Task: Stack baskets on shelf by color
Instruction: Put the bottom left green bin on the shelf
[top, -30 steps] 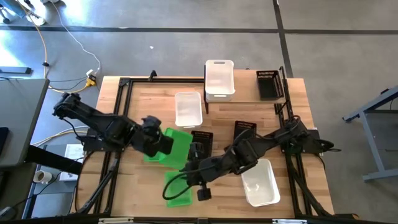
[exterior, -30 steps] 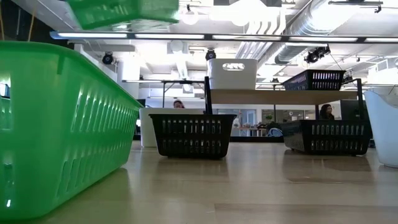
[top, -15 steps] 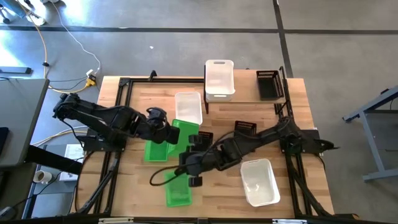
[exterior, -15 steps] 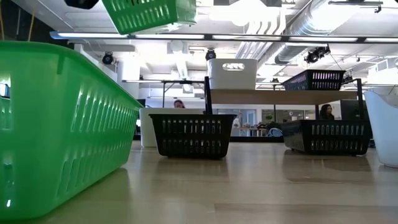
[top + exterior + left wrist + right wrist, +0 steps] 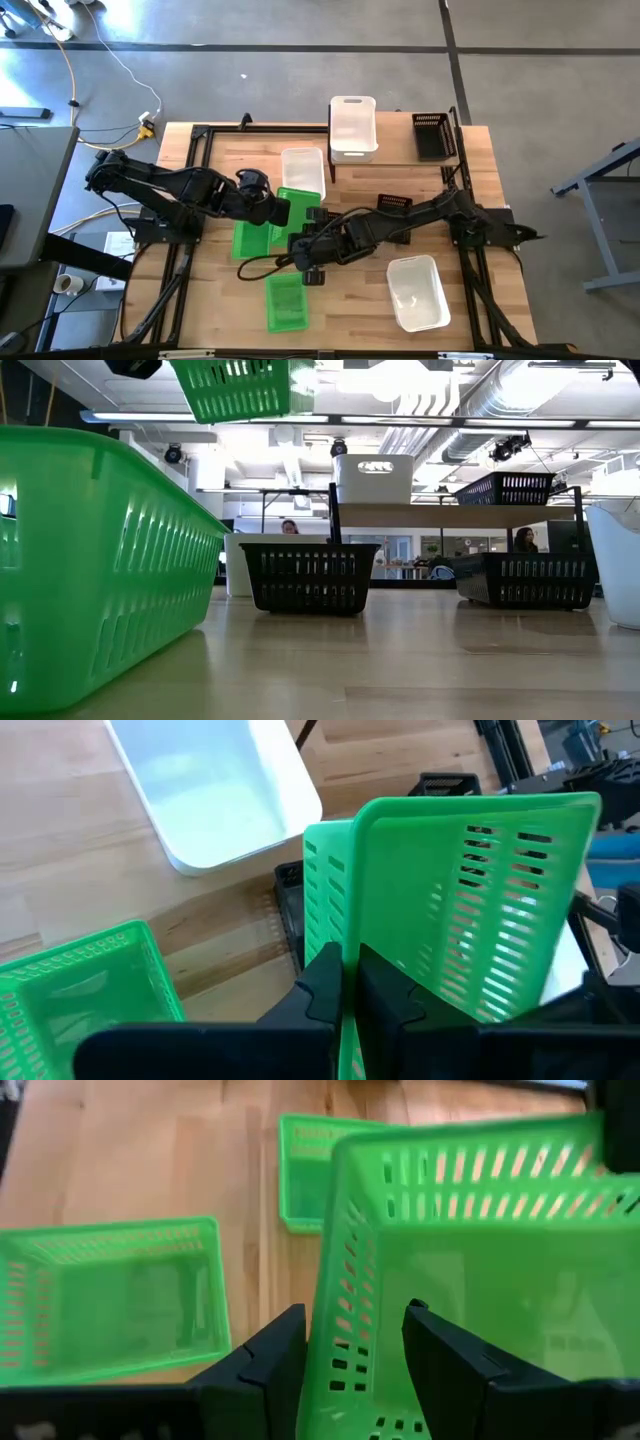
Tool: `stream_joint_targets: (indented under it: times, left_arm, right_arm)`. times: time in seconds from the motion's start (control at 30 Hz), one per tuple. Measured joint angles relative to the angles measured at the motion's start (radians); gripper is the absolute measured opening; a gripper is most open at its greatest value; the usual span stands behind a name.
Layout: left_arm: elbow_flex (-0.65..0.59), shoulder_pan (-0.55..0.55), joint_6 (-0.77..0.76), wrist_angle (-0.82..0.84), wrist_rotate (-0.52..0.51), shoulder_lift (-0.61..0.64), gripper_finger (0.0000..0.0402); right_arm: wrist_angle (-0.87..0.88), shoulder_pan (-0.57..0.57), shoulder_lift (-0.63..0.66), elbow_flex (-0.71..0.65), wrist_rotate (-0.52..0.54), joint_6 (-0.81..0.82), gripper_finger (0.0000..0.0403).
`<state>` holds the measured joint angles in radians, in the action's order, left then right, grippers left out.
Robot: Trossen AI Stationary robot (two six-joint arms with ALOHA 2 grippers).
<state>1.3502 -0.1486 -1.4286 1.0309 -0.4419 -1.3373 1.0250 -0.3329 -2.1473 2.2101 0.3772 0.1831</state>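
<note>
My left gripper (image 5: 272, 210) (image 5: 352, 990) is shut on a green basket (image 5: 298, 212) (image 5: 240, 385), held tilted in the air above the table's middle. My right gripper (image 5: 300, 242) (image 5: 350, 1350) is open at that basket's near end, one finger on either side of a slotted wall (image 5: 330, 1290); I cannot tell whether it touches. Two more green baskets (image 5: 250, 242) (image 5: 285, 302) rest on their bottoms on the table. The shelf (image 5: 395, 145) (image 5: 450, 515) carries a white basket (image 5: 352, 127) and a black basket (image 5: 430, 135). My left gripper pinches the lifted green basket by the rim of one wall (image 5: 350, 935), on the side toward the table's left. One finger (image 5: 322, 985) lies on each face of that wall. The fingers come slanting steeply down from the left. The basket is lifted clear and tipped.
A white basket (image 5: 303, 172) stands on the table just beyond the lifted one, another white one (image 5: 415, 290) at the near right. A black basket (image 5: 395, 205) (image 5: 525, 580) stands right of centre; a second black one (image 5: 310, 575) is mostly hidden under the arms. People show in the room behind.
My left gripper has carried the green basket a little toward the table's far side, and the basket has turned about and tipped on the way. My right gripper has moved from the near green basket toward the far edge, up to the lifted basket.
</note>
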Motion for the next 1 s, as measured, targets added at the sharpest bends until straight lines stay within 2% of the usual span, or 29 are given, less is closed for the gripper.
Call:
stream_joint_targets:
  times: [0.17, 0.27, 0.47, 0.6, 0.77, 1.0]
  left_arm:
    - [0.0, 0.0, -0.007, -0.007, 0.003, 0.0, 0.0003]
    - [0.0, 0.0, 0.004, -0.007, 0.003, 0.0, 0.0003]
    - [0.0, 0.001, 0.027, -0.01, -0.004, 0.0, 0.0003]
    - [-0.001, 0.001, 0.058, -0.021, -0.003, -0.001, 0.0003]
    - [-0.001, 0.001, 0.096, -0.039, -0.002, -0.001, 0.0012]
    - [0.0, -0.002, 0.138, -0.052, 0.058, -0.001, 0.0057]
  right_arm:
    - [0.017, 0.015, -0.013, 0.0, -0.007, 0.005, 0.0151]
    - [0.047, 0.021, -0.018, 0.001, -0.006, 0.04, 0.0136]
    - [0.059, 0.032, -0.018, 0.001, -0.021, 0.077, 0.0064]
    - [0.06, 0.043, -0.018, 0.001, -0.068, 0.098, 0.0013]
    - [0.066, 0.044, -0.017, 0.001, -0.071, 0.107, 0.0006]
    - [0.101, 0.047, -0.018, 0.0, -0.105, 0.15, 0.0001]
